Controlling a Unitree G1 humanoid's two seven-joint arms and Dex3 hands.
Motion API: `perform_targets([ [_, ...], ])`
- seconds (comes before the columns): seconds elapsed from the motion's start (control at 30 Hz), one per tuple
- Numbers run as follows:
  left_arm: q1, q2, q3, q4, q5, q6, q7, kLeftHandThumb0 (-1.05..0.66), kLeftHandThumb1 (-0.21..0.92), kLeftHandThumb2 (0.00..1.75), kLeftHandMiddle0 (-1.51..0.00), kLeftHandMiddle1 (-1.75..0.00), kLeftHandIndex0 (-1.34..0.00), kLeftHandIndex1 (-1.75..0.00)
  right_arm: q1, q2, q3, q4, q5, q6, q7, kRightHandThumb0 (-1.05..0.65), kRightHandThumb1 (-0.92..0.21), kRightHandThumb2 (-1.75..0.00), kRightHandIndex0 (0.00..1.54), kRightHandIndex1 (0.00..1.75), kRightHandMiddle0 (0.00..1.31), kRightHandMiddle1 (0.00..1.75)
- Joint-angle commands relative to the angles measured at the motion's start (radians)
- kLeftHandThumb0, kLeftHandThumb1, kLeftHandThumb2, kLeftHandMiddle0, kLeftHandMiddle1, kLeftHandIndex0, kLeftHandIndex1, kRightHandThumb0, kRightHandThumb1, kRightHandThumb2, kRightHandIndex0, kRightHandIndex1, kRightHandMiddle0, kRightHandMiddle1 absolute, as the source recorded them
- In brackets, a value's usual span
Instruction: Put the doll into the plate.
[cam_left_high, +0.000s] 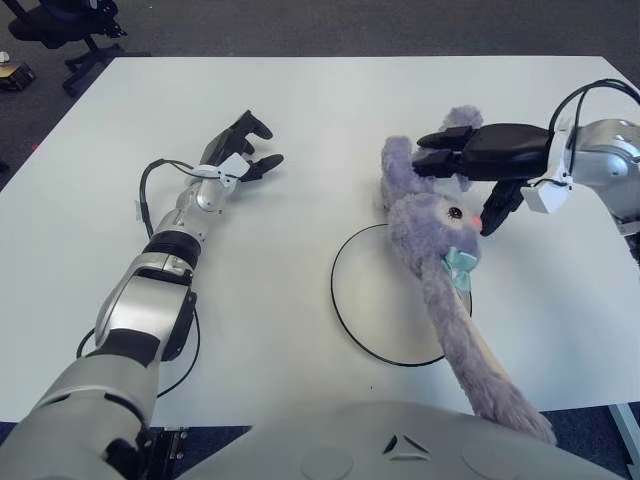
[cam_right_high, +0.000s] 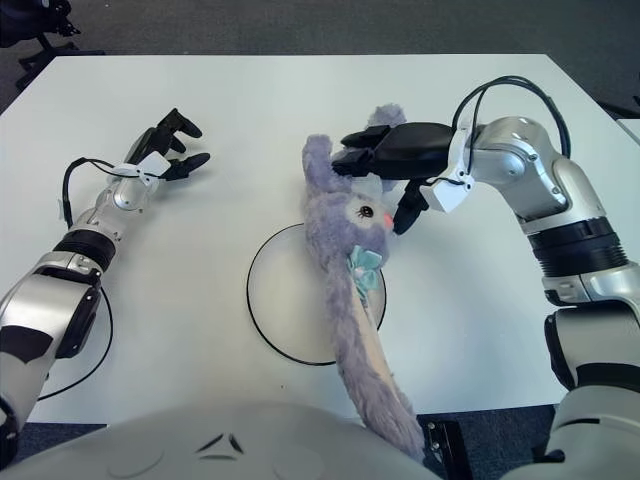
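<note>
Right hand (cam_right_high: 385, 165) over the doll's (cam_right_high: 345, 240) head, fingers spread around it, thumb down beside the face; can't tell if they touch. Purple doll lies across the plate's (cam_right_high: 285, 320) right edge, head past the far rim. Left hand (cam_left_high: 240, 150) on the table (cam_left_high: 300, 100) far left, fingers loose, holding nothing

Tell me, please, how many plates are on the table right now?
1. The white plate with a dark rim lies at the table's near middle, partly covered along its right side by the purple plush bunny doll. None other shows.
</note>
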Motion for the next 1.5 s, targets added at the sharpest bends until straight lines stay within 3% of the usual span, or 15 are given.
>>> perform_targets([
  [0.0,0.020,-0.001,-0.004,-0.013,0.005,0.010,-0.010,-0.01,0.92,0.39,-0.36,-1.62,-0.26,-1.44,-0.006,0.024,0.020,0.056,-0.024,-0.037,-0.029,-0.22,-0.88,-0.01,0.04,0.01,0.12,0.00],
  [0.27,0.024,-0.004,-0.003,-0.024,0.004,0.016,-0.012,-0.01,0.92,0.39,-0.36,-1.62,-0.26,-1.44,-0.019,0.044,0.027,0.125,-0.028,-0.078,-0.062,-0.26,-0.89,-0.01,0.04,0.00,0.11,0.00],
  [1.33,0.036,-0.009,-0.001,-0.053,0.002,0.033,-0.019,-0.01,0.92,0.38,-0.37,-1.61,-0.26,-1.45,-0.036,0.088,0.057,0.210,-0.079,-0.100,-0.154,-0.40,-0.91,-0.01,0.06,0.00,0.09,0.00],
  [1.47,0.038,-0.009,-0.001,-0.059,0.003,0.037,-0.020,-0.01,0.92,0.39,-0.36,-1.61,-0.26,-1.45,-0.038,0.088,0.055,0.206,-0.108,-0.101,-0.180,-0.42,-0.92,-0.02,0.09,0.01,0.14,0.03],
])
